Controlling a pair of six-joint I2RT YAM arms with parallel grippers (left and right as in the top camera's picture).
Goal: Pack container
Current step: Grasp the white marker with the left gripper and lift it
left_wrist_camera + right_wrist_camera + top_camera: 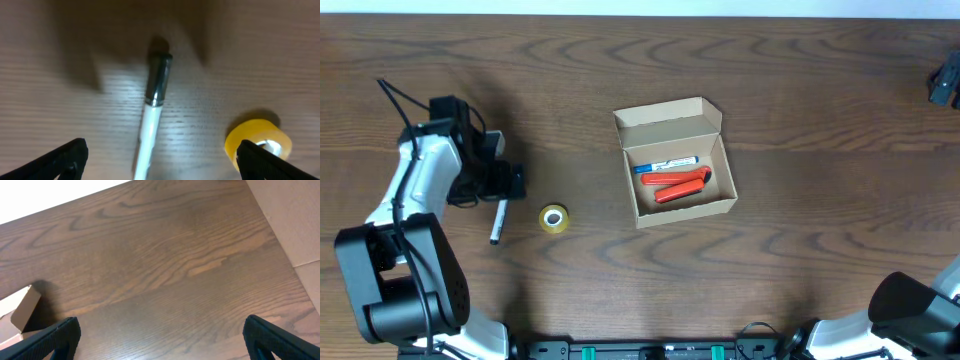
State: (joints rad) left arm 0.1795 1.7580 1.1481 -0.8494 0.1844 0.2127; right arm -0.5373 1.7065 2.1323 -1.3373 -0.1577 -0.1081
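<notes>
Matt cardboard container [674, 160]; grained wooden table [800, 240]; glossy tape roll [554, 218].

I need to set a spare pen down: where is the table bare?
Bare wood runs right of the container to the table edge, and between the tape roll and the container. The left side is crowded: the open left gripper hovers over a marker, tape roll close beside it.

Left arm [420, 180]: white link shells between black cylindrical joints; black cable [395, 102] alongside. Right arm [910, 300]: same white-and-black build. Left fingers [65, 157] and right fingers [55, 337]: matte black, tapered.
</notes>
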